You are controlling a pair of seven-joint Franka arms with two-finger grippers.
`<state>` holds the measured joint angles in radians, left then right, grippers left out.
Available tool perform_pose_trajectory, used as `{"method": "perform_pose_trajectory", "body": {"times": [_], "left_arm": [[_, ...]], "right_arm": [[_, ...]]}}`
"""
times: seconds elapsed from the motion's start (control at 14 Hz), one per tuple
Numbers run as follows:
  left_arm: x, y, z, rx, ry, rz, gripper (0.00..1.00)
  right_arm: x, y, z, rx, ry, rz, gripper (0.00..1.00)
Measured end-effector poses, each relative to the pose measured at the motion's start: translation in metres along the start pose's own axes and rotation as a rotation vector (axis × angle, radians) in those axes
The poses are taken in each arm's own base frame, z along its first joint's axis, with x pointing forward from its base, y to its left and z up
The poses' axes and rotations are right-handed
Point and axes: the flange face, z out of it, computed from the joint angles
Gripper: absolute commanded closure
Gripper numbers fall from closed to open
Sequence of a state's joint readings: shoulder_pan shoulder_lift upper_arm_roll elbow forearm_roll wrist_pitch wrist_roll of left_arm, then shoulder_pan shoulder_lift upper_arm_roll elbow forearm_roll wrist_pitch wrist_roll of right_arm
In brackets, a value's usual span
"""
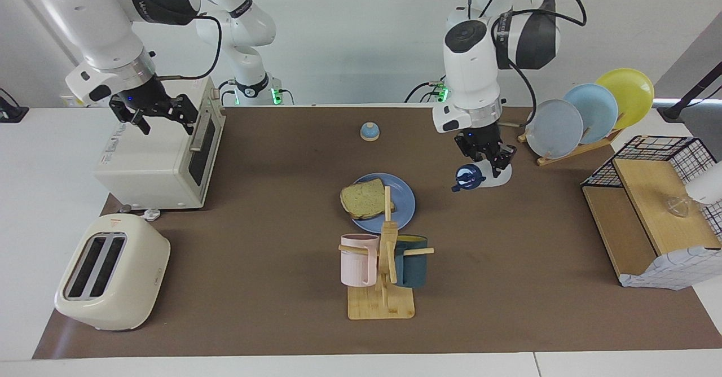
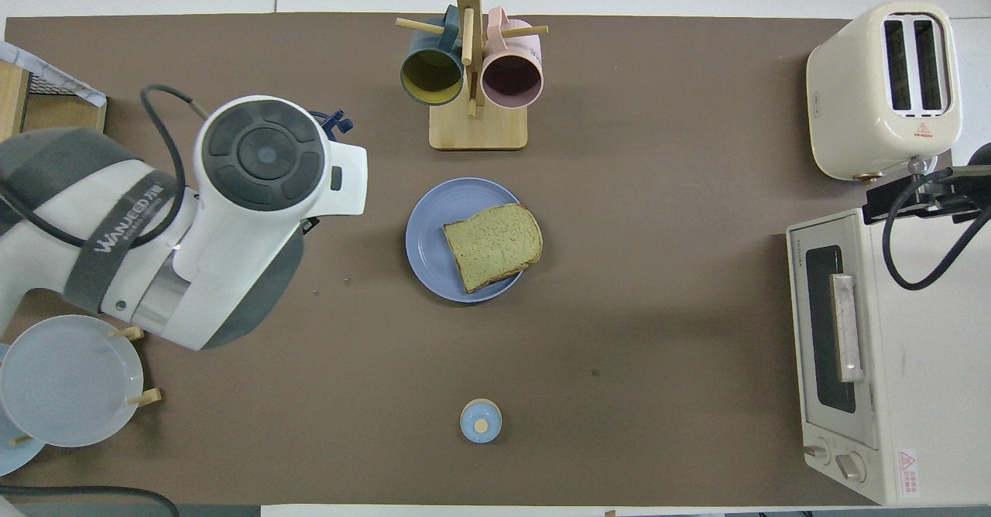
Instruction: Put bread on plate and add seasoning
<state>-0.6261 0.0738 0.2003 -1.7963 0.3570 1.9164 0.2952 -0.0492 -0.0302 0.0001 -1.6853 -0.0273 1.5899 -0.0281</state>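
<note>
The bread point(image 1: 364, 198) point(image 2: 492, 244) lies flat on the blue plate point(image 1: 401, 209) point(image 2: 430, 234) in the middle of the mat. My left gripper point(image 1: 492, 162) is shut on the seasoning point(image 1: 496, 179), a white bottle held on its side over the mat, beside the plate toward the left arm's end. Its dark blue cap point(image 1: 467, 177) points away from the robots. In the overhead view the left arm hides the bottle and only the cap tip point(image 2: 334, 122) shows. My right gripper point(image 1: 161, 112) point(image 2: 902, 196) waits open over the toaster oven, holding nothing.
A white toaster oven point(image 1: 152, 162) and a cream toaster point(image 1: 110, 272) stand at the right arm's end. A wooden mug rack point(image 1: 383, 264) stands just farther from the robots than the plate. A small bell point(image 1: 369, 132) sits near the robots. A plate rack point(image 1: 586, 117) and a wire basket point(image 1: 648, 207) fill the left arm's end.
</note>
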Motion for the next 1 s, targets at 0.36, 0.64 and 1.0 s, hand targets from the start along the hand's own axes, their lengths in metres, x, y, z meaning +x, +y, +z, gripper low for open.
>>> {"method": "perform_pose_trajectory", "body": {"times": [0.36, 0.64, 1.0], "left_arm": [[-0.031, -0.015, 0.026, -0.056, 0.183, -0.178, 1.0], [-0.042, 0.0, 0.049, -0.069, 0.34, -0.375, 1.0], [-0.054, 0.016, 0.068, -0.114, 0.52, -0.587, 1.0]], "right_arm": [[0.0, 0.0, 0.0, 0.0, 0.0, 0.0, 0.0], [0.0, 0.0, 0.0, 0.0, 0.0, 0.0, 0.0], [0.0, 0.0, 0.0, 0.0, 0.0, 0.0, 0.0]]}}
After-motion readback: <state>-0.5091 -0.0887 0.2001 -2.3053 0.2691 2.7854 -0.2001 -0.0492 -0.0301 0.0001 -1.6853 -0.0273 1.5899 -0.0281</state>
